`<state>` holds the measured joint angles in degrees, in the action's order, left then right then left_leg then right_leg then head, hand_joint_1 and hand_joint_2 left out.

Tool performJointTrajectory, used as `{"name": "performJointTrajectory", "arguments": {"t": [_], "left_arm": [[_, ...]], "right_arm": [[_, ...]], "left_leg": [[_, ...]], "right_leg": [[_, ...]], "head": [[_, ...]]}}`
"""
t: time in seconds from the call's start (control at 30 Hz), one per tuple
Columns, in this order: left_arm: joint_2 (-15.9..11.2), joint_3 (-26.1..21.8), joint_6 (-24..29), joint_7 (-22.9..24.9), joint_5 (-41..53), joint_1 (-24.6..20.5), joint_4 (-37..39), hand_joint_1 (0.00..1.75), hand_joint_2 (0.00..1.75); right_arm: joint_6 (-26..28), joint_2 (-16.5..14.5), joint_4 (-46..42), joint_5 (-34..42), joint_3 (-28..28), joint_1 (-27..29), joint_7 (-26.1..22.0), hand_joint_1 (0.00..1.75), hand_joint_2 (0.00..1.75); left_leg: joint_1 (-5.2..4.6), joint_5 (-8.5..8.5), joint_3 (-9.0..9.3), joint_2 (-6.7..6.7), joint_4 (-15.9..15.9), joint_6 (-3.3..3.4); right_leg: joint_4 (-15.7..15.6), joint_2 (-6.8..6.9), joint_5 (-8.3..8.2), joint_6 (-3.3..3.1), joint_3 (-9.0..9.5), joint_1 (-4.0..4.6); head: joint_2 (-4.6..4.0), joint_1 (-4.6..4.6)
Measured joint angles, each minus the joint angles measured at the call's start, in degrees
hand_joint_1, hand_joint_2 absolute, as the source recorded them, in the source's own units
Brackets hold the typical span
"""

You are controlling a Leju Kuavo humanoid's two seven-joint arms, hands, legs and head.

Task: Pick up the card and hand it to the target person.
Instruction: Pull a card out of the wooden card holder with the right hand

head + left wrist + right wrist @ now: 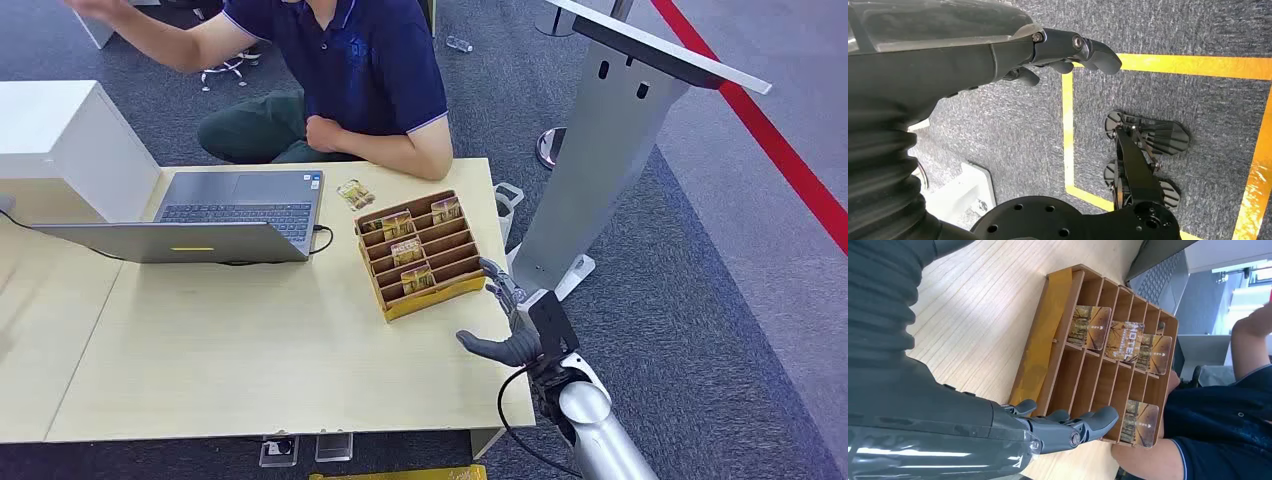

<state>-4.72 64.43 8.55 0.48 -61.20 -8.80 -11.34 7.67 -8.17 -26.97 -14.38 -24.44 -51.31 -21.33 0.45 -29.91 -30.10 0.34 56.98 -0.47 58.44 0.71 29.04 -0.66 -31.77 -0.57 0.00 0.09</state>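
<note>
From the head view I see a laptop [215,215] at centre left, then the wooden card rack [420,255] mid-frame, holding several cards [417,277] in its slots. My right hand [505,320] sits lower right beside the rack, fingers spread, holding nothing. My left hand [1068,50] hangs over carpet, fingers loosely curled, empty.

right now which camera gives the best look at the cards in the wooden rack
The right wrist view: it sits close over the wooden rack, so each card shows its print and its slot. The head view shows the same cards small and far off. The left wrist view looks down at the floor.
</note>
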Motion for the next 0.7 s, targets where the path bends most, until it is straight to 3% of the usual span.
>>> {"name": "performJointTrajectory", "arguments": {"t": [0.7], "left_arm": [[-0.13,0.00,0.02,-0.13,-0.13,0.07,0.00,0.00,1.75]], "right_arm": [[-2.09,0.82,-0.80,2.18,0.65,1.04,-1.51,0.00,1.75]], "left_leg": [[0.00,0.00,0.00,-0.02,0.00,0.00]], "right_leg": [[-0.01,0.01,0.00,0.00,0.00,0.00]], "head": [[0.00,0.00]]}}
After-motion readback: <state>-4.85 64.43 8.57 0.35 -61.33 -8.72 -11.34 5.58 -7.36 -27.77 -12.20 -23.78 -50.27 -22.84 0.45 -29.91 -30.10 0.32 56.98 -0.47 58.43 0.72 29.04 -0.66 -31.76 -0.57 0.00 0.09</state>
